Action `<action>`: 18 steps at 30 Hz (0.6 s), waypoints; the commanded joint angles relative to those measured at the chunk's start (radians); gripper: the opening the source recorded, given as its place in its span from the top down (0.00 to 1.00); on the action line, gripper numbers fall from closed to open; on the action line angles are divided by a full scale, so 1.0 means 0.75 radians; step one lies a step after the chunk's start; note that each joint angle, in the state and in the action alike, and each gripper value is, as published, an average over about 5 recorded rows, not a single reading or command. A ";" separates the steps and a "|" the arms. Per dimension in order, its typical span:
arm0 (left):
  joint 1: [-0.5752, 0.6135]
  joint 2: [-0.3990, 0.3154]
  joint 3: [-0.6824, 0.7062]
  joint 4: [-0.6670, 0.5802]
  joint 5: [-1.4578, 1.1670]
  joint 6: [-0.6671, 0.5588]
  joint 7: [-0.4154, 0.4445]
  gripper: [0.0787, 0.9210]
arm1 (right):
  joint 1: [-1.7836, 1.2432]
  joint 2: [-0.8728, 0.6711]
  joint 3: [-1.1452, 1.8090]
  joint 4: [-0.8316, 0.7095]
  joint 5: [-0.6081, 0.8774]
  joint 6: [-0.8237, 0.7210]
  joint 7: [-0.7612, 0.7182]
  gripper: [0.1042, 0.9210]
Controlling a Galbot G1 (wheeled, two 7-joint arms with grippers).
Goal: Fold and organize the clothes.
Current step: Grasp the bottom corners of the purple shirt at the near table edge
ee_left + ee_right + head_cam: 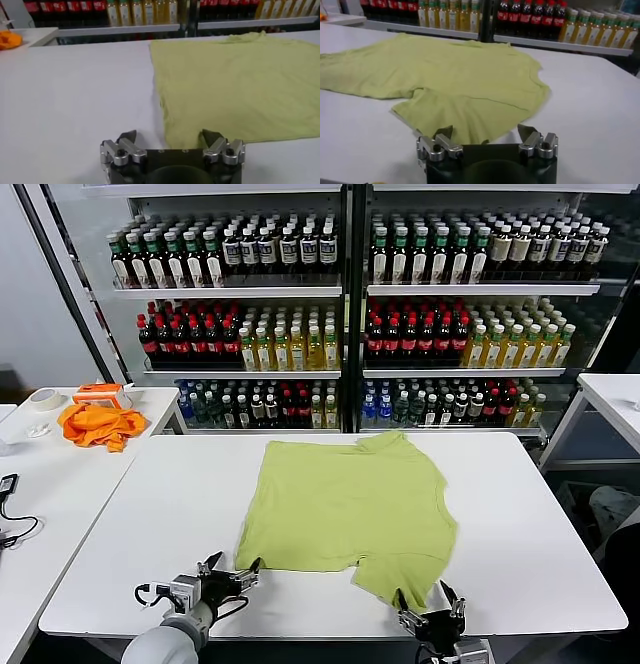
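Observation:
A light yellow-green T-shirt [350,509] lies spread flat on the white table [530,544], plain side up, not yet folded. My left gripper [232,572] is open and empty, low at the shirt's near left corner; in the left wrist view [168,137] that corner [172,137] lies between the jaws. My right gripper [431,601] is open and empty at the near edge of the shirt's sleeve [400,579]; in the right wrist view [485,133] the sleeve edge [465,125] lies between the jaws.
A bright orange cloth [98,424], a tape roll [44,398] and an orange-white tool [100,393] lie on the side table [60,484] at left. Shelves of bottles [340,314] stand behind. Another white table [610,399] stands at right.

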 commanded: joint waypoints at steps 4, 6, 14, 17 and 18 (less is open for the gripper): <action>0.011 -0.010 0.019 0.018 0.005 0.010 0.005 0.29 | -0.001 -0.001 -0.014 -0.011 0.088 -0.039 0.028 0.53; 0.015 -0.009 0.020 0.014 0.006 0.010 0.009 0.36 | 0.002 -0.003 -0.013 -0.009 0.098 -0.042 0.026 0.60; 0.010 0.032 0.016 0.006 -0.004 -0.001 0.049 0.62 | 0.028 -0.024 0.018 -0.020 0.103 -0.007 -0.013 0.89; -0.004 0.052 0.006 0.002 -0.032 -0.018 0.075 0.73 | 0.050 -0.036 0.043 -0.019 0.114 0.014 -0.055 0.97; -0.009 0.055 0.004 0.000 -0.054 -0.031 0.088 0.77 | 0.055 -0.040 0.051 -0.013 0.117 0.019 -0.069 0.98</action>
